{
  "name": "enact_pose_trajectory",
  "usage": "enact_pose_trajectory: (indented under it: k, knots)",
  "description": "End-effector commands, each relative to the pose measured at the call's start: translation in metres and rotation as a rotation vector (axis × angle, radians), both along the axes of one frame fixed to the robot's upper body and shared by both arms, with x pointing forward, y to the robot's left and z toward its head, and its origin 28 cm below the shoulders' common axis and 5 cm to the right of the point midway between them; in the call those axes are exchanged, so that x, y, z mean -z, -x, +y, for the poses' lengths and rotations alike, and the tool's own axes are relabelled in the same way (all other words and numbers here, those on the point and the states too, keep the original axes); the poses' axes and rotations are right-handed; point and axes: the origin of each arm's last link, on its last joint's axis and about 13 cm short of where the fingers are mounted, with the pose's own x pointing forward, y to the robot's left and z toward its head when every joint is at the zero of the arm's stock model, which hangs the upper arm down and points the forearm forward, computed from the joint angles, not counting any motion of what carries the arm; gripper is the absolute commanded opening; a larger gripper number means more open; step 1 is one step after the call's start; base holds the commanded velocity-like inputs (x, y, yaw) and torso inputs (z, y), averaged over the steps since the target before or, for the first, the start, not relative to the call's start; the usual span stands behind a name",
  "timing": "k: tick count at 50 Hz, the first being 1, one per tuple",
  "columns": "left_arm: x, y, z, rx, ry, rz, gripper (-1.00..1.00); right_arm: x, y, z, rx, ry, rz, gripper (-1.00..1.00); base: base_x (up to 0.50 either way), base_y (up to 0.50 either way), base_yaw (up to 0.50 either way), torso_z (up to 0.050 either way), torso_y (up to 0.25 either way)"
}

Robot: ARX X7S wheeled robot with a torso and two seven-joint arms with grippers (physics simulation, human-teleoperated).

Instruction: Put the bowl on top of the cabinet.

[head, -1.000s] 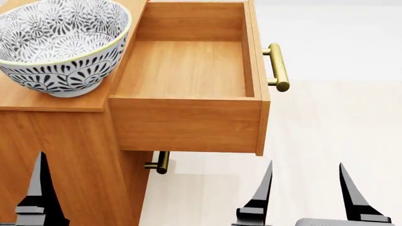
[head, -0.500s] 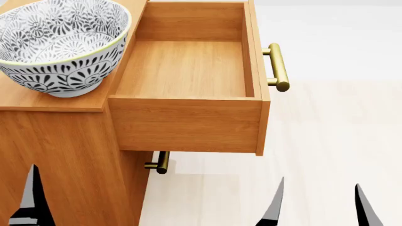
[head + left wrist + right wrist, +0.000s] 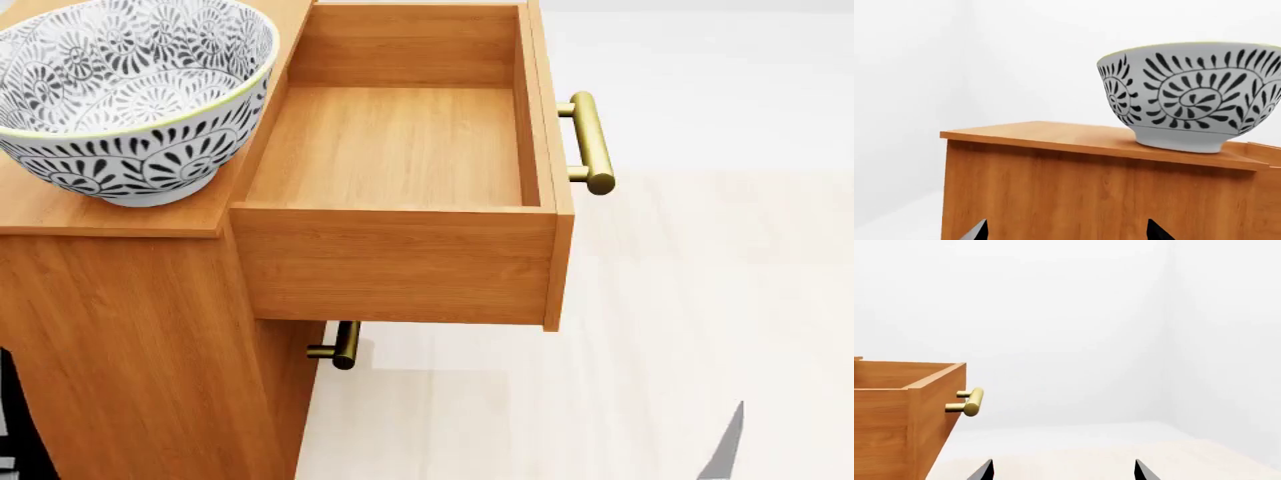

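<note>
The bowl [image 3: 1191, 95] sits flat on the cabinet [image 3: 1074, 190] top, above and ahead of the left tool [image 3: 1066, 232], whose two tips are spread apart and hold nothing, so the job looks done. The bowl looks heavy, hard and smooth, so it could slip or break, and the best place to hold it would be its thin rim. Both arms hang low by the cabinet, and the right tool [image 3: 1063, 470] is spread apart and bare too, below and beside the pulled-out drawer [image 3: 400, 160]
</note>
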Motion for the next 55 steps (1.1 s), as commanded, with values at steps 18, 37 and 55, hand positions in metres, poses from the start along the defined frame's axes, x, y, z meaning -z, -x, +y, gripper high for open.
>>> enact_pose_trajectory:
  k: [18,37,55]
  knots:
    - [-0.010,0.005,0.027,-0.148,-0.003,-0.039,1.00,-0.027,0.047,-0.028,0.161,-0.002,-0.107,1.00,0.00,0.00,0.00,0.000,0.000]
    - [-0.014,0.008,0.034,-0.182,0.000,-0.052,1.00,-0.038,0.070,-0.042,0.238,-0.005,-0.144,1.00,0.00,0.00,0.00,0.000,0.000]
    - [-0.016,0.010,0.038,-0.203,0.005,-0.059,1.00,-0.039,0.078,-0.048,0.274,-0.014,-0.154,1.00,0.00,0.00,0.00,0.000,0.000]
